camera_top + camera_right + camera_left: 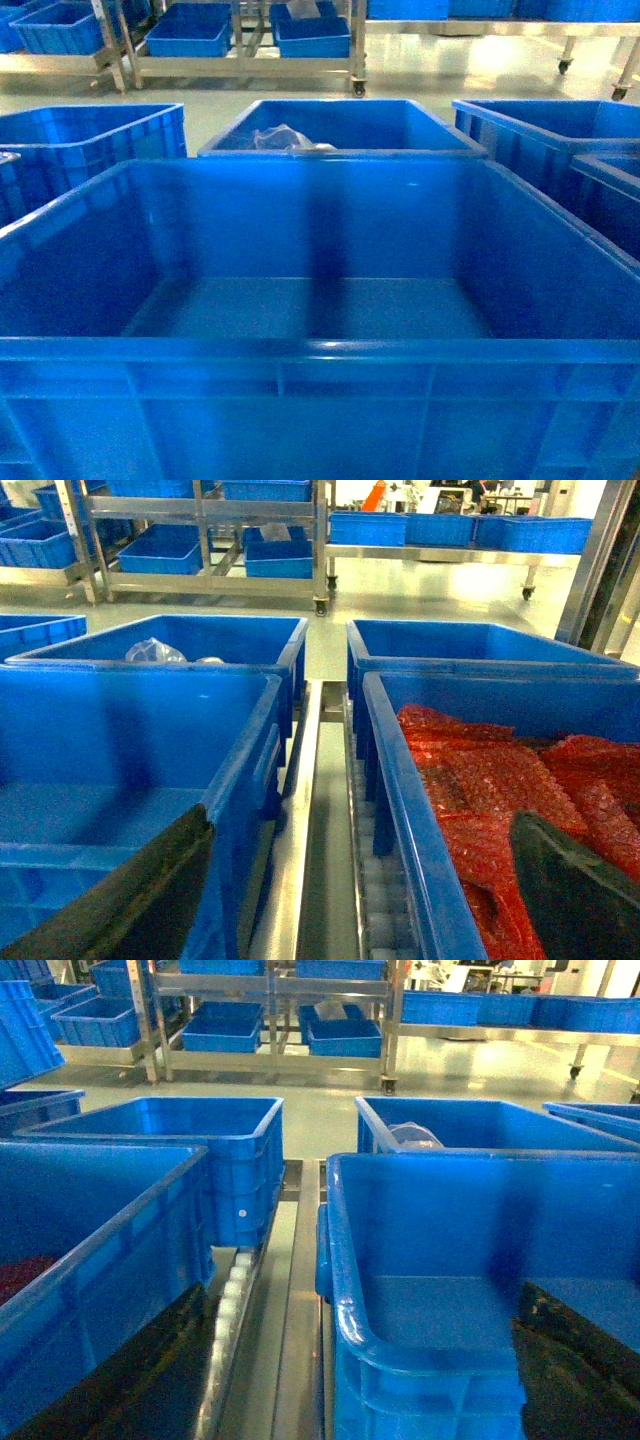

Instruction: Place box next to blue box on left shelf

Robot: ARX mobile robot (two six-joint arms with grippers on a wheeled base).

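**Big blue crate dead ahead, claws only dark shapes at the frame edges**

Fills the head view: large deep bright-blue crate [320, 300], thick rim across the bottom of the frame, nothing inside, glossy floor with a dark vertical reflection on the far wall. Seen again from the left wrist [470, 1290] at right, and from the right wrist [120, 780] at left. Sits between two neighbouring crates on metal roller rails [310, 830].

Left gripper [330, 1380]: only two blurred dark fingers visible, one [130, 1380] low in the gap left of the crate's wall, the other [580, 1360] inside the crate near its floor; straddles the crate's left wall, spread wide. Contact with the wall: cannot tell.

Right gripper [340, 900]: same picture, one dark finger [130, 900] inside the crate at its right wall, the other [580, 890] over the red mesh [480, 790] in the neighbouring crate [420, 810]. Spread wide across the rail gap; grip on anything: cannot tell.

Directly behind the big crate: another blue crate [340, 130] holding a clear plastic bag [285, 138]. To the left, a crate [90, 1260] with something dark red at its bottom, and one more behind it [170, 1140]. Farther back across the pale floor, metal shelving racks [240, 50] carrying shallow blue trays [190, 35].
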